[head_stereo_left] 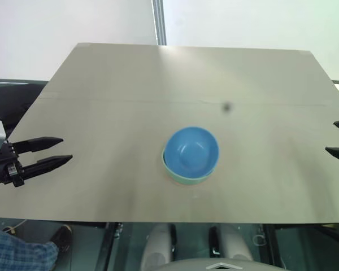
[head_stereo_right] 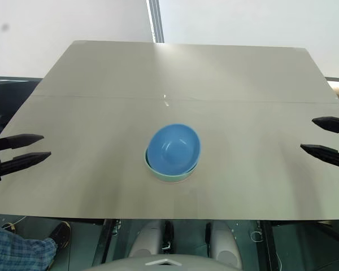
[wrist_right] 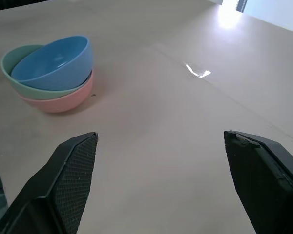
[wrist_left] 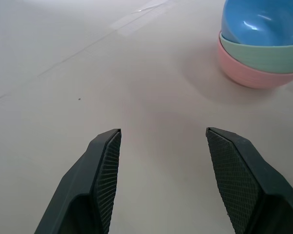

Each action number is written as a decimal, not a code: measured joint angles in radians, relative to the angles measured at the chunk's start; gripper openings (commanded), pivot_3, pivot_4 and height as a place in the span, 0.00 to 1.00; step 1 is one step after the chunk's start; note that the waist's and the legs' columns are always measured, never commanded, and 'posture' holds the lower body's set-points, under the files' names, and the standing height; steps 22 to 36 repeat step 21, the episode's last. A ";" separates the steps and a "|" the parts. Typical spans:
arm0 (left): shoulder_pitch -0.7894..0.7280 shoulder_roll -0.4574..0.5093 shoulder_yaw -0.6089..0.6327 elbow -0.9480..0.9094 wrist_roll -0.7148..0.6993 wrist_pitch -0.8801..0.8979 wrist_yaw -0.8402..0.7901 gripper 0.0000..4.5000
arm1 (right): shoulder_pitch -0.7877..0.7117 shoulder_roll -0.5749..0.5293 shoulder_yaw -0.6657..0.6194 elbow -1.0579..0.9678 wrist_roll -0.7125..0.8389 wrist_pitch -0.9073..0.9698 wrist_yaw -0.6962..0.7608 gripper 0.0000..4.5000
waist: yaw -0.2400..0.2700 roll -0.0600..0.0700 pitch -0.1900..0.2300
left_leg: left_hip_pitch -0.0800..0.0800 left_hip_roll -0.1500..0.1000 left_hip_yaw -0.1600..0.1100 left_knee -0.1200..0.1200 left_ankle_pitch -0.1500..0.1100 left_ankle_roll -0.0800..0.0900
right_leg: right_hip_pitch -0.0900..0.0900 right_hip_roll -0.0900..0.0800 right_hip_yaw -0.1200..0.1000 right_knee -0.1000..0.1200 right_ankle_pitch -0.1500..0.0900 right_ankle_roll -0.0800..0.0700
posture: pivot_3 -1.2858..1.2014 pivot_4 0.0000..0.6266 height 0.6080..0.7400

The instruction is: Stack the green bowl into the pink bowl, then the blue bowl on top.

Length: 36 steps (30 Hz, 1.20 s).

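Three bowls stand nested in the middle of the table. The pink bowl [wrist_left: 251, 75] is at the bottom, the green bowl [wrist_left: 263, 53] sits inside it, and the blue bowl [head_stereo_left: 191, 149] lies on top, tilted a little. My left gripper [head_stereo_left: 59, 151] hovers open at the table's left edge, well clear of the stack, with nothing between its fingers. My right gripper [head_stereo_right: 322, 137] is open at the right edge, equally far from the bowls and empty. In the right wrist view the stack shows as blue bowl [wrist_right: 53, 61], green bowl [wrist_right: 19, 80] and pink bowl [wrist_right: 63, 101].
The light wooden table [head_stereo_left: 130, 84] carries a seam across its width. A person's shoe and plaid sleeve [head_stereo_left: 22, 251] show below the front left corner. A white wall rises behind the table.
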 measured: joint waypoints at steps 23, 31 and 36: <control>0.038 -0.022 0.016 -0.035 -0.022 -0.017 -0.054 0.65 | 0.153 0.000 -0.104 -0.076 -0.022 -0.032 0.106 1.00 | -0.004 0.000 0.000 | 0.002 -0.001 -0.002 -0.010 0.000 0.000 | 0.003 0.000 0.000 -0.011 0.000 0.000 | 0.52 0.24 1.00; 0.038 -0.022 0.016 -0.035 -0.022 -0.017 -0.054 0.65 | 0.153 0.000 -0.104 -0.076 -0.022 -0.032 0.106 1.00 | -0.004 0.000 0.000 | 0.002 -0.001 -0.002 -0.010 0.000 0.000 | 0.003 0.000 0.000 -0.011 0.000 0.000 | 0.52 0.24 1.00; 0.038 -0.022 0.016 -0.035 -0.022 -0.017 -0.054 0.65 | 0.153 0.000 -0.104 -0.076 -0.022 -0.032 0.106 1.00 | -0.004 0.000 0.000 | 0.002 -0.001 -0.002 -0.010 0.000 0.000 | 0.003 0.000 0.000 -0.011 0.000 0.000 | 0.52 0.24 1.00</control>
